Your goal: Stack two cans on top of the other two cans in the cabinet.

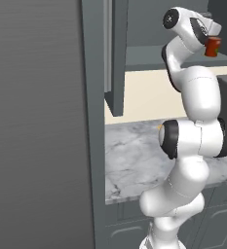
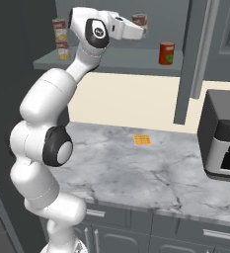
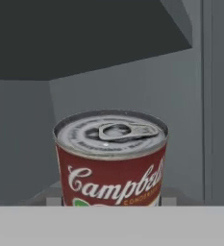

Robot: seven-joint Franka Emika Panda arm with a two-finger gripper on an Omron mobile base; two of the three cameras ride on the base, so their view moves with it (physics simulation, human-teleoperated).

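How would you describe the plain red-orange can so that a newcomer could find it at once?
Start at the dark grey wall cabinet above the marble counter and follow its flat shelf. The red-orange can stands alone near the shelf's front edge, beside the tall narrow door. Unlike the stacked pair of cans at the shelf's other end, it has no white and yellowish label.

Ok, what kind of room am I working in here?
A kitchen, by the look of it, and a rendered one: a marble counter over grey drawers, an open wall cabinet with soup cans on its shelf, and a small oven-like appliance on the counter.
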